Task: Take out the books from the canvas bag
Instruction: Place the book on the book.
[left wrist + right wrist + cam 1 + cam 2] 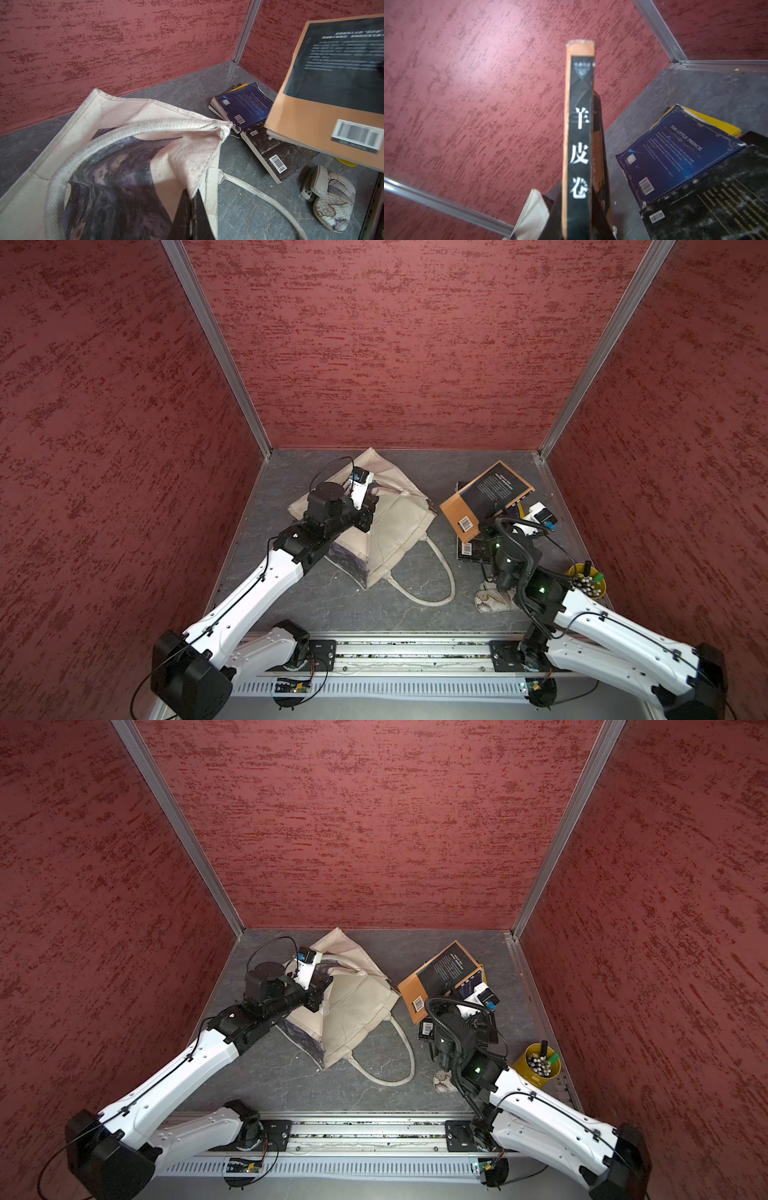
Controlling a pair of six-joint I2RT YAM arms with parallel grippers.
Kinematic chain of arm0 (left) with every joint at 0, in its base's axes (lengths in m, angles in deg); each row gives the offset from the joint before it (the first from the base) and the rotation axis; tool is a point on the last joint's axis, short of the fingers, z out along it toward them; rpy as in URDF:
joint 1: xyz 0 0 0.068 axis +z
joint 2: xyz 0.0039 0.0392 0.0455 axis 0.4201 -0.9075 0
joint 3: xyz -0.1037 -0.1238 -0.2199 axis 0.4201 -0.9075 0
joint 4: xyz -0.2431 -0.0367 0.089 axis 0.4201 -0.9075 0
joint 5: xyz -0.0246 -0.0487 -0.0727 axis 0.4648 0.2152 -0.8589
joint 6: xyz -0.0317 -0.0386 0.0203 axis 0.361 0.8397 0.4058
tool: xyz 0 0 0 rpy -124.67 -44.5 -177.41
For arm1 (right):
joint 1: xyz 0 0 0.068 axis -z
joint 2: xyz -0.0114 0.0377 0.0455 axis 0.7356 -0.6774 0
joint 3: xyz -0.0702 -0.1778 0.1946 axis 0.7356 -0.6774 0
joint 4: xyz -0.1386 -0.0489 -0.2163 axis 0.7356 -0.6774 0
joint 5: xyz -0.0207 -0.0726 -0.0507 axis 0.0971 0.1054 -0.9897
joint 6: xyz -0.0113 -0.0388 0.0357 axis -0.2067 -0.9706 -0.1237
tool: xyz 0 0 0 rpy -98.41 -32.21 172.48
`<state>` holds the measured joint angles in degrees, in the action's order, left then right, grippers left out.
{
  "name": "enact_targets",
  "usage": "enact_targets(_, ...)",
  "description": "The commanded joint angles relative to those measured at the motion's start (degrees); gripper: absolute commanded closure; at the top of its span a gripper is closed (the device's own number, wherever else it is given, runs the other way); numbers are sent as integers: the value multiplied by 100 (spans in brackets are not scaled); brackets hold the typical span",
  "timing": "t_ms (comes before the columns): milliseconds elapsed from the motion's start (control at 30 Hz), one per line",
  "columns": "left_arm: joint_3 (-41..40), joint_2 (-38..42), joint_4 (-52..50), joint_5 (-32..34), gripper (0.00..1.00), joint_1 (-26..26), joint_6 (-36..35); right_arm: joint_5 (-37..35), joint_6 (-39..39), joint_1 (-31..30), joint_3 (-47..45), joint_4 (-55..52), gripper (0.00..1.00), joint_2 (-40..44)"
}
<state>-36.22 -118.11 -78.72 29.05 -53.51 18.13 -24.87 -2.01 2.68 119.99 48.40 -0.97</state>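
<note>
Your cream-white canvas bag (pixel 399 531) (pixel 353 1011) lies rumpled on the left-centre of the grey stone-look table (pixel 332 605). A dark blue-grey painting print shows on its side (pixel 116 176). One long woven handle (pixel 449 585) loops on the table toward the arm bases.

Your left gripper (pixel 191 218) is fully closed, pinching a raised fold of the bag's fabric.

The books are out of the bag, to its right. Your right gripper (pixel 578 232) is clamped narrow on the orange-and-black paperback (pixel 486 497) (pixel 440 977) (pixel 332 83). It holds it tilted in the air above the pile.
- Spine (pixel 580 145): 羊皮卷, white on black.
- Back cover: white text too blurred to read, and a white barcode label on the orange band.

Below it on the table:
- The dark blue paperback (pixel 245 106) (pixel 679 158) lies back cover up, reads "THE LITTLE PRINCE" and has a barcode.
- The bright yellow book (pixel 716 122) peeks out from under it.
- The black-and-brown paperback (pixel 270 149) (pixel 716 197) touches the blue one and carries barcode labels. Its other print is not legible.

Further out, the white map-patterned pouch (pixel 332 199) (pixel 492 599) and the white stapler (pixel 315 185) sit near the front right. The yellow cup of pens (pixel 588 580) (pixel 538 1065) stands by the right wall. Red textured walls (pixel 374 344) close in three sides.
</note>
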Motion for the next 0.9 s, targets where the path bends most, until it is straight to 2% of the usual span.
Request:
enact_targets(0,106,124,76,-31,100,10,-6,1037,384,659,-198,1139,100,-187)
enact_targets(133,104,140,88,-47,100,10,-12,1559,456,1213,-257,2065,100,-793)
enact_targets(333,82,166,119,-76,100,11,-7,2457,1354,2311,-414,3270,100,-1779)
enact_targets(433,91,160,119,-102,100,18,4,2366,1624,2580,-451,3776,100,-2286)
enact_targets(567,93,145,119,-122,100,10,9,2269,2109,2841,-354,3778,100,-2929)
enact_targets(767,99,142,119,-159,100,11,19,1911,2727,2966,-430,3896,100,-3720)
enact_targets(867,108,138,119,-177,100,18,14,1987,3010,3042,-604,4295,100,-4025)
